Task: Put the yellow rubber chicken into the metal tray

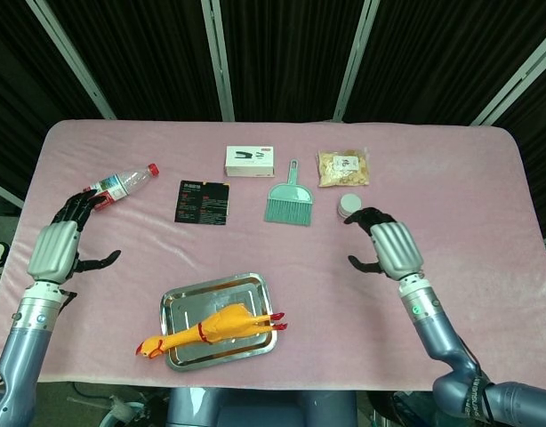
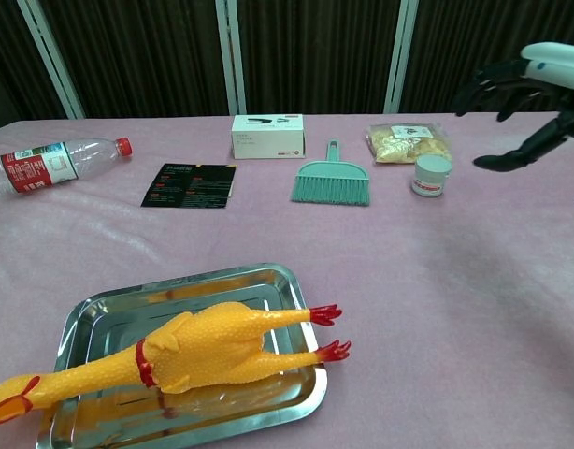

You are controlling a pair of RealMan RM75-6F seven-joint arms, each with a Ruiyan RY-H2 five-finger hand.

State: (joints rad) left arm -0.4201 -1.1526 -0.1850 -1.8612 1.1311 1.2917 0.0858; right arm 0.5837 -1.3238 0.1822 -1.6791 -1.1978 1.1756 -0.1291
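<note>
The yellow rubber chicken (image 1: pixel 221 326) (image 2: pixel 203 351) lies on its side in the metal tray (image 1: pixel 188 300) (image 2: pixel 119 309) near the table's front edge. Its head and beak hang over the tray's left rim, and its red feet reach the right rim. My right hand (image 1: pixel 389 247) (image 2: pixel 528 84) hovers open well to the right of the tray, fingers spread, holding nothing. At the table's left edge my left hand (image 1: pixel 58 245) is open too, fingers apart and empty.
Along the back lie a plastic water bottle (image 1: pixel 120 184), a black card (image 1: pixel 203 201), a white box (image 1: pixel 250 160), a teal dustpan brush (image 1: pixel 290 202), a bag of snacks (image 1: pixel 343 167) and a small white jar (image 1: pixel 349 205).
</note>
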